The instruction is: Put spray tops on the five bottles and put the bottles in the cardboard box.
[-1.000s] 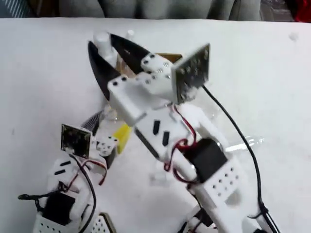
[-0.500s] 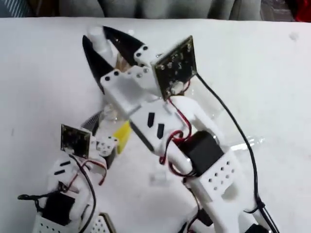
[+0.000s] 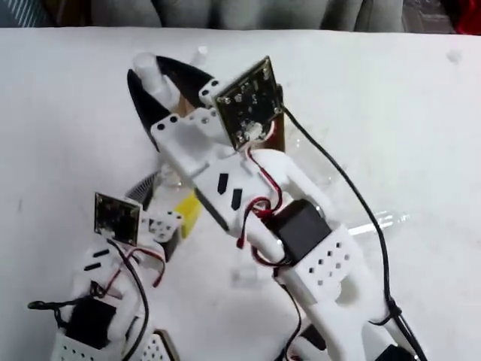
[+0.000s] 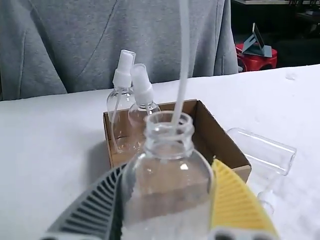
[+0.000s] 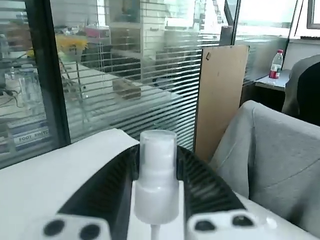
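My left gripper [image 4: 169,172] is shut on a clear bottle [image 4: 167,195] that stands upright with an open neck, held between a grey and a yellow finger. A white dip tube [image 4: 182,60] comes down into that neck. Above it, my right gripper [image 5: 157,150] is shut on a white spray top [image 5: 156,185]. From the high view, the right gripper [image 3: 154,75] holds the spray top [image 3: 149,69] over the left gripper [image 3: 167,197]. Behind stands the cardboard box [image 4: 220,145] with two capped bottles [image 4: 137,120] inside.
A clear bottle without a top [image 4: 261,150] lies on its side on the white table beside the box. The right arm [image 3: 301,233] stretches across the middle of the table and hides much of the box [image 3: 276,134]. Grey cloth hangs behind the far edge.
My right gripper has swung a little toward the left with the spray top, and its wrist has turned. The left arm has stayed still with the bottle.
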Tool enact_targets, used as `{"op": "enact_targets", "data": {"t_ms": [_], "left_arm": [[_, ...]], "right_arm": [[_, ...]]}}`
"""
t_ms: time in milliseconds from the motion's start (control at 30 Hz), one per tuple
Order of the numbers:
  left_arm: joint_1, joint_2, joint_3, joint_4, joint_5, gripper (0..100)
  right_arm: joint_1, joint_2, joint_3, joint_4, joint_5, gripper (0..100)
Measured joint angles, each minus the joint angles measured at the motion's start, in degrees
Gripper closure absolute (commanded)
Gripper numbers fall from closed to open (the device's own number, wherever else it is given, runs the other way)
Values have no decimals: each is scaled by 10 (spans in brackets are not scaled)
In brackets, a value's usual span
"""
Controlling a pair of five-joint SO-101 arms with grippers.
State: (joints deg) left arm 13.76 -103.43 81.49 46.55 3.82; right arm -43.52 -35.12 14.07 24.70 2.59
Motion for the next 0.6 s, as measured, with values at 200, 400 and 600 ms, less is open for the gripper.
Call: {"op": "enact_targets", "data": {"t_ms": [200,400,600], "left_arm": [[0,0,0,0,0,977],[0,0,0,0,0,977],[0,0,0,0,0,976]], "right_arm": [[-1,0,34,0,-46,983],[0,0,83,0,-69,984],[-1,0,119,26,-98,984]]}}
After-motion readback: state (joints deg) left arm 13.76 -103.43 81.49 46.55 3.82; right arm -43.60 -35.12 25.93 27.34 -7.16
